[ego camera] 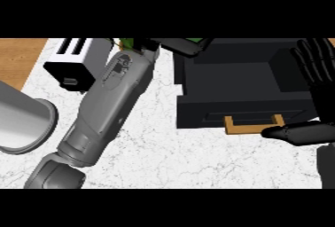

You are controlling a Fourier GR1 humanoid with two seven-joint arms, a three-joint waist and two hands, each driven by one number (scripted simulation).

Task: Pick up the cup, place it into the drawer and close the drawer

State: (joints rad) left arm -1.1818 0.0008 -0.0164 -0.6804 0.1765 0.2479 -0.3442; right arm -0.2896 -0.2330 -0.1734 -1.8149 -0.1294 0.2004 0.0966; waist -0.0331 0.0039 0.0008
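Head view of the counter [196, 155] during transfer of the cup to the drawer. The left forearm [104, 106] crosses the frame diagonally from lower left to upper centre and ends in the left hand [180, 45] at the top edge, above the back left corner of the open drawer [188, 84]. The green patch just above the hand is probably the cup, carried by that hand. The hand and the frame edge hide most of it, so neither its long axis nor whether the hand is closed round it can be told. The decisive relation is that the drawer's dark cavity lies just right of and below the left hand in the frame, so the release appears to need a short shift that way and a descent past the drawer's left wall. The right hand [322, 104] rests open at the right edge, fingers straight up and thumb pointing left, close to the wooden handle [254, 125] on the drawer front. It is therefore the nearer hand for pushing the drawer shut toward the top of the frame. A toaster [75, 60] stands at upper left and a grey cylindrical vessel [23, 119] at mid left, both well apart from the drawer. Nothing visible blocks the cavity.
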